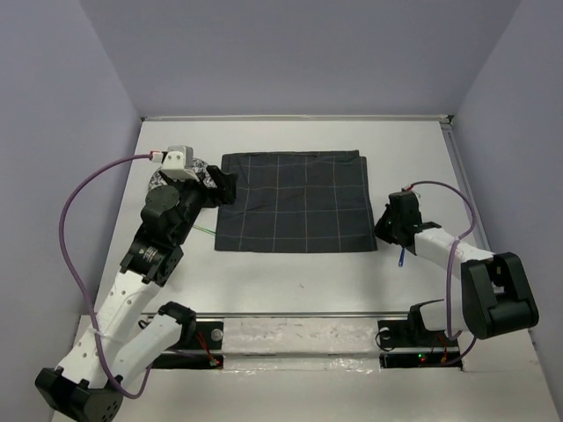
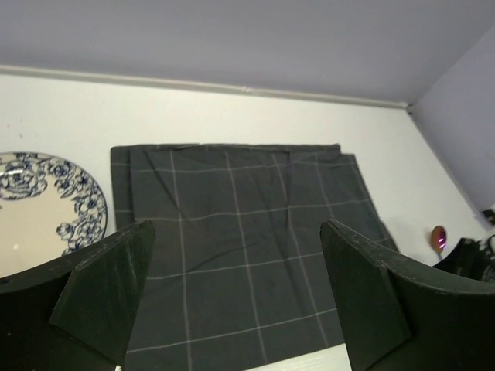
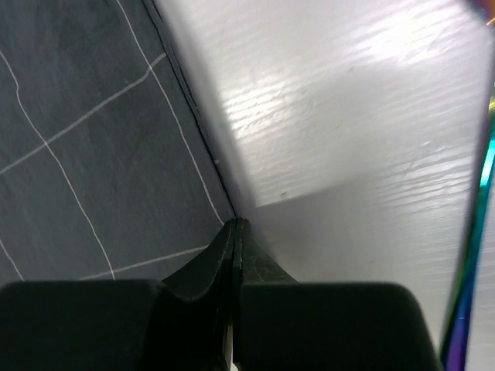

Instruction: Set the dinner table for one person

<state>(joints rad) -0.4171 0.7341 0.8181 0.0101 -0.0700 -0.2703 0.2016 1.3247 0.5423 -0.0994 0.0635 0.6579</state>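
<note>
Left pincer [image 2: 236, 229], right pincer [image 3: 234, 226], one plate [image 2: 45, 207]

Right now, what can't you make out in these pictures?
Floral plate: left wrist view, cut off by the frame edge; top view, mostly under the left arm.
Iridescent utensil: right wrist view, cut off at the right edge; type unclear.
Thin green item beside the cloth: top view, too small to identify.
</note>
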